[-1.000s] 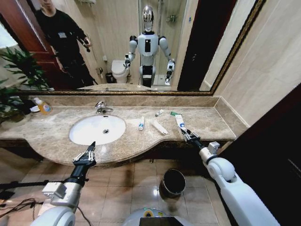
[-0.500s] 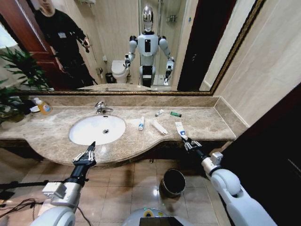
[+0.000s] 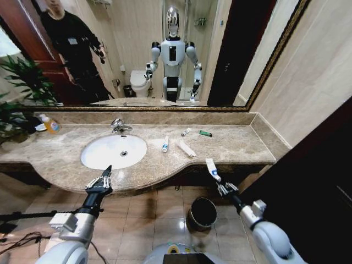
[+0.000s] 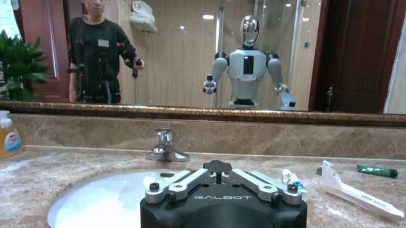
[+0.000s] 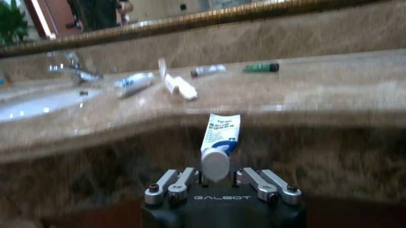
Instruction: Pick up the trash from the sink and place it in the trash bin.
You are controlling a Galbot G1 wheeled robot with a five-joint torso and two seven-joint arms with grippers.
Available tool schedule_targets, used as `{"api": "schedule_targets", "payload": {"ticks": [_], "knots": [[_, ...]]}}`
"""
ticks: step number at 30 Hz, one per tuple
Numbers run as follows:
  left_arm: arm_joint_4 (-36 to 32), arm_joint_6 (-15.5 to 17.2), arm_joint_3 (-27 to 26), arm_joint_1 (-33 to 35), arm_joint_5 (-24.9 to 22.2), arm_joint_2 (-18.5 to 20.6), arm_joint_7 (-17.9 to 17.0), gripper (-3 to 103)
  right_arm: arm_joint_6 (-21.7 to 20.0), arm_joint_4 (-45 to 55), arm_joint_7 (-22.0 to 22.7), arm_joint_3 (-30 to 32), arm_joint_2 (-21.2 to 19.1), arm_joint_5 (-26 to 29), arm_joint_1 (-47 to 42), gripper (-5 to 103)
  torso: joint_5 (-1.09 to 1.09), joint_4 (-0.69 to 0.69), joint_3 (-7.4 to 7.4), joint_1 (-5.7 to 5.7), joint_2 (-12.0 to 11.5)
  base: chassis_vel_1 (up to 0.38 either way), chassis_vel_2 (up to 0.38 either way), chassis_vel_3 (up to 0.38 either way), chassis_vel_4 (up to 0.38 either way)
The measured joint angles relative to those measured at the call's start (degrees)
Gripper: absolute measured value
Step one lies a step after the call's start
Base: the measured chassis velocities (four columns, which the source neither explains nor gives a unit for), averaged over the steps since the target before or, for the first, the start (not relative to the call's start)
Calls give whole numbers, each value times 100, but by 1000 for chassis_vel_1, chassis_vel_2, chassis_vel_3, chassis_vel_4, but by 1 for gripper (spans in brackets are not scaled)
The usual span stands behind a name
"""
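R gripper (image 3: 222, 187) clamped on cap end of white toothpaste tube (image 3: 212, 169), held off the counter edge above trash bin (image 3: 203, 213), long axis pointing up toward mirror. L gripper (image 3: 100, 181) parked near sink (image 3: 113, 151), fingers shut, empty.

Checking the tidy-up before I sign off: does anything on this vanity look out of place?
Yes. Litter lies on the countertop beside the sink: two white tubes, a smaller tube and a green packet. The right claw holds another tube off the counter's edge, near the trash bin.
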Motion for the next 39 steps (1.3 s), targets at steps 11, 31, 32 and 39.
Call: {"api": "schedule_targets", "payload": {"ticks": [11,31,32,39], "knots": [[0,0,0,0,0,0,0,0,264,-1059,-150,-311,325,-502,412,26,1,0,0,0,0,0,0,0,0],[0,0,0,0,0,0,0,0,924,-4932,-309,-453,1060,-1425,2072,26,2,1,1,1,-1,0,0,0,0],[0,0,0,0,0,0,0,0,951,-5142,-316,-446,1091,-1448,2131,26,2,0,1,1,-1,0,0,0,0],[0,0,0,0,0,0,0,0,937,-5683,-352,-390,1227,-1578,2335,26,1,0,1,1,0,0,0,0,0]]}}
